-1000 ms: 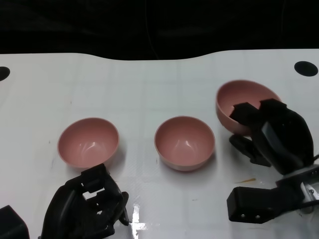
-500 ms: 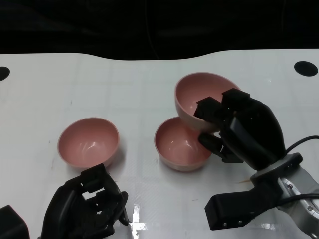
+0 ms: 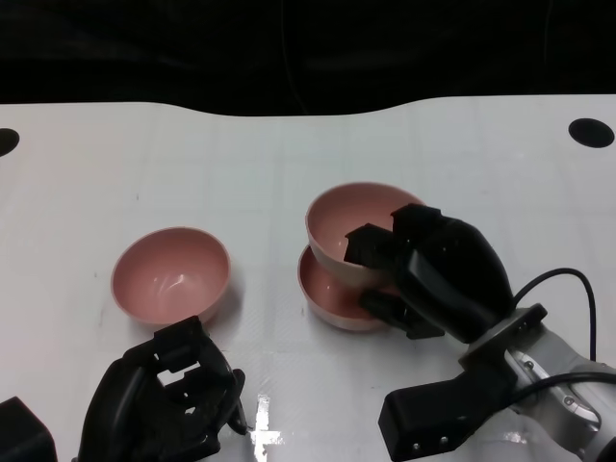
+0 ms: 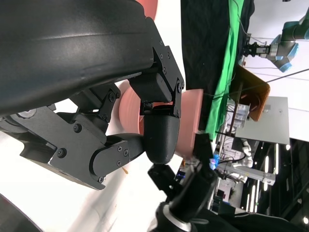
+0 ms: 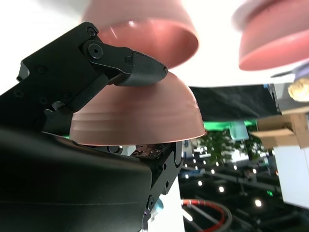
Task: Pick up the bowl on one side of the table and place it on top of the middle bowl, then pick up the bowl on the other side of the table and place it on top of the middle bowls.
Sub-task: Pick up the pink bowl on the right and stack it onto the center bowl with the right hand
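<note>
Three pink bowls are in the head view. My right hand (image 3: 438, 274) grips one pink bowl (image 3: 348, 223) by its near rim and holds it tilted just above the middle bowl (image 3: 327, 300), overlapping it; contact between them cannot be told. The right wrist view shows the held bowl (image 5: 135, 116) pinched between the fingers (image 5: 120, 63), with the middle bowl (image 5: 145, 34) beyond it. The left bowl (image 3: 171, 274) stands alone on the white table (image 3: 241, 173). My left hand (image 3: 164, 399) sits just in front of the left bowl, fingers loosely bent, holding nothing.
Black round marks lie at the table's far right (image 3: 590, 132) and far left (image 3: 5, 141). The curved far edge of the table meets a dark background. A black cable (image 3: 563, 279) loops by my right forearm.
My right hand has carried its bowl leftward from the table's right side to over the middle bowl. The left hand and left bowl have stayed put.
</note>
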